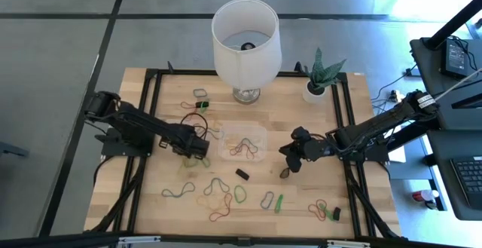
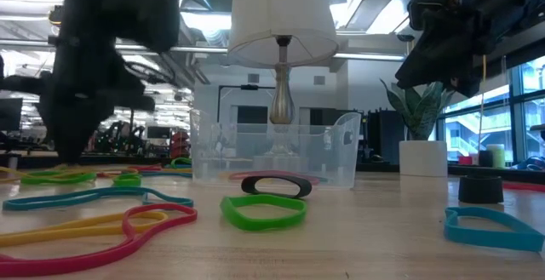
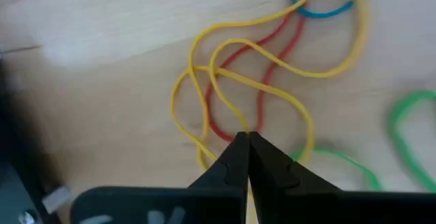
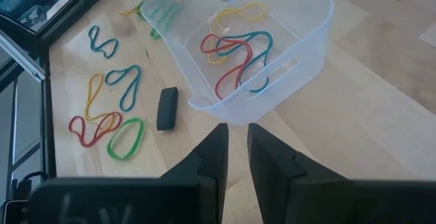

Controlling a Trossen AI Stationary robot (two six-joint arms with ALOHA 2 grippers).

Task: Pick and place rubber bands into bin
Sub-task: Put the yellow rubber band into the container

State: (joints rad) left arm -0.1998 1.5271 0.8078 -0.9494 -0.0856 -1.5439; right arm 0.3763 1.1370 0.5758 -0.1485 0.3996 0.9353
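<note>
At nine o'clock of the bin [image 1: 242,143], the left gripper [image 3: 246,142] is pressing down to the table [image 1: 151,112], its jaws pinched fully together on a yellow rubber band [image 3: 272,60] that is tangling with a red one [image 3: 266,71]. The clear bin is sitting mid-table, at six o'clock of the lamp [image 1: 246,41], already holding several bands. More rubber bands [image 1: 218,195] are lying loose along the table's near edge, around six o'clock of the bin. At three o'clock of the bin, the right gripper [image 4: 234,142] is hovering, its jaws standing a narrow slit apart and gripping nothing.
</note>
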